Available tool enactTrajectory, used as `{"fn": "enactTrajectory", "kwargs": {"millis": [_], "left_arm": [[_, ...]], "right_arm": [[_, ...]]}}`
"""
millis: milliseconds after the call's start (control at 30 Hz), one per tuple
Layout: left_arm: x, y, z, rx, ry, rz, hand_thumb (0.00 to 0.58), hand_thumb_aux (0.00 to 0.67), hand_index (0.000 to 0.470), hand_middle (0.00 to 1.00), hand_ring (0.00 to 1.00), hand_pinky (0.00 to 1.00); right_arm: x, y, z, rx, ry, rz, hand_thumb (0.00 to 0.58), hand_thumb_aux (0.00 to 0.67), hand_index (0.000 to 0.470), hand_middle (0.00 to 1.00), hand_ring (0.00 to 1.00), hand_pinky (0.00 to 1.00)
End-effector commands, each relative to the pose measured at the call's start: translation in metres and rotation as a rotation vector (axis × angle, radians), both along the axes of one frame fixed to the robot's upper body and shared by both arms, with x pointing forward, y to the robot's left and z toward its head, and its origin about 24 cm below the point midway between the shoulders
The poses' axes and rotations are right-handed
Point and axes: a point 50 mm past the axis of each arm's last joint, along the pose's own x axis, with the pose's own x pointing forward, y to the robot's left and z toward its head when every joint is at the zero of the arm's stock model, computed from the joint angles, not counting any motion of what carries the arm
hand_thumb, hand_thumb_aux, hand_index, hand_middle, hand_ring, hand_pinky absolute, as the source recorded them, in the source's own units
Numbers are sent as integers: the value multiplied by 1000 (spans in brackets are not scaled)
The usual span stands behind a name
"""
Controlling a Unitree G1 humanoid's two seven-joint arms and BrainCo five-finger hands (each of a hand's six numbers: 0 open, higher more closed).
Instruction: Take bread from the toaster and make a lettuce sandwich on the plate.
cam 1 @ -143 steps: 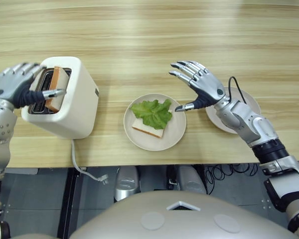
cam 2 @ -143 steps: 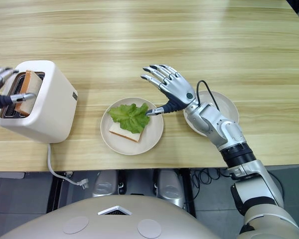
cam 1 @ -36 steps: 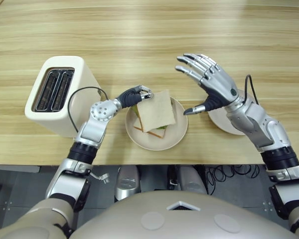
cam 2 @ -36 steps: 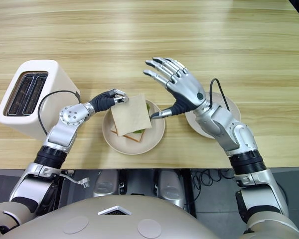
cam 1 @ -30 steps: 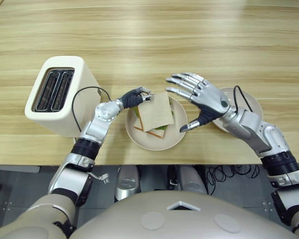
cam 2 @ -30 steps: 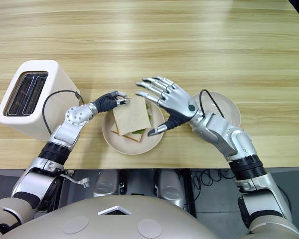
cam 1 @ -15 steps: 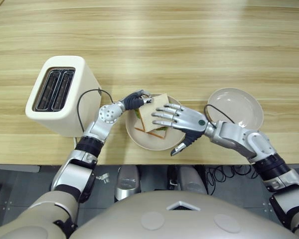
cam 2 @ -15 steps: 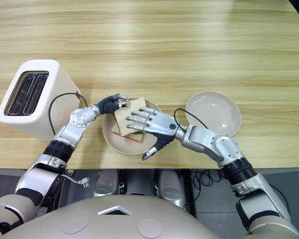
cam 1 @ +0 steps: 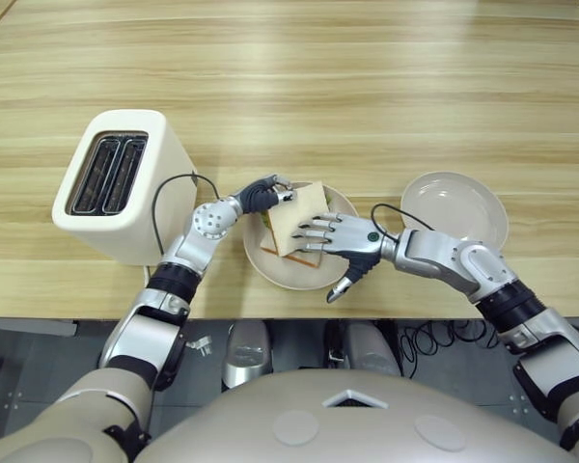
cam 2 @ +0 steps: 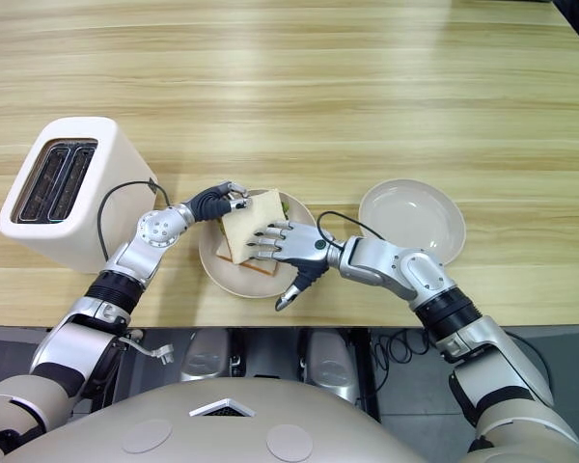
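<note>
— On the plate [cam 1: 299, 285], near the front edge of the surface [cam 1: 367, 87]: top slice of bread [cam 1: 291, 214], laid aslant over the lettuce [cam 1: 267, 222] and the bottom slice [cam 1: 275, 251]. Not quite square with the slice beneath.

— Held how?

— Pinched at its 11 o'clock corner by the left hand [cam 1: 262, 196], fingertips pressed together on the crust. Covered from 3 o'clock by the right hand [cam 1: 340, 235], fingers spread and lying flat on the crumb, thumb hanging toward 5 o'clock past the plate's rim.

— Handling?

— Light, soft and easily dented, judging by the look. Best taken by the crust at a corner, or pressed down with a flat palm; never squeezed mid-slice. Likely to slide on the leaf, so worth steadying from both sides while squaring up. As for the lettuce: limp, thin, quick to tear, peeking out green at 9 o'clock under the slice.

— Anything else around?

— Toaster [cam 1: 125, 183] at 9 o'clock of the plate, apart from it, slots facing up and dark inside. Second plate [cam 1: 454, 207] at 2 o'clock, near but not touching.

— Writing, labels?

— None to be read on toaster, plates or hands; too small to tell if any.
</note>
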Motion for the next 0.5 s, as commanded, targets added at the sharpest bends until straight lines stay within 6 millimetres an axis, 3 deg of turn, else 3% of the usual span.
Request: {"fn": "enactTrajectory", "kwargs": {"millis": [33, 67, 100, 133, 167, 200, 367, 500], "left_arm": [[2, -8, 6, 34, -63, -35, 580, 670, 460, 420, 420, 420], [3, -8, 7, 49, -82, -35, 580, 670, 460, 420, 420, 420], [4, -8, 8, 62, -102, -32, 496, 415, 285, 0, 0, 0], [4, -8, 10, 73, -122, -31, 395, 292, 200, 0, 0, 0], [5, -8, 13, 84, -149, -25, 108, 66, 45, 0, 0, 0], [7, -7, 16, 93, -180, -14, 0, 0, 0, 0, 0, 0], [18, 8, 33, 134, -332, 106, 0, 0, 0, 0, 0, 0], [24, 20, 64, 130, -558, 216, 0, 0, 0, 0, 0, 0]], "right_arm": [[-17, -12, -34, -197, 161, 5, 0, 0, 0, 0, 0, 0], [-18, -12, -35, -206, 174, 7, 0, 0, 0, 0, 0, 0], [-19, -12, -36, -213, 185, 8, 0, 0, 0, 0, 0, 0], [-19, -13, -36, -222, 194, 10, 0, 0, 0, 0, 0, 0], [-20, -13, -37, -230, 201, 12, 0, 0, 0, 0, 0, 0], [-20, -13, -37, -236, 205, 13, 0, 0, 0, 0, 0, 0], [-17, -13, -38, -250, 202, 13, 0, 0, 0, 0, 0, 0], [-18, -9, -39, -239, 213, 27, 0, 0, 0, 0, 0, 0]]}}
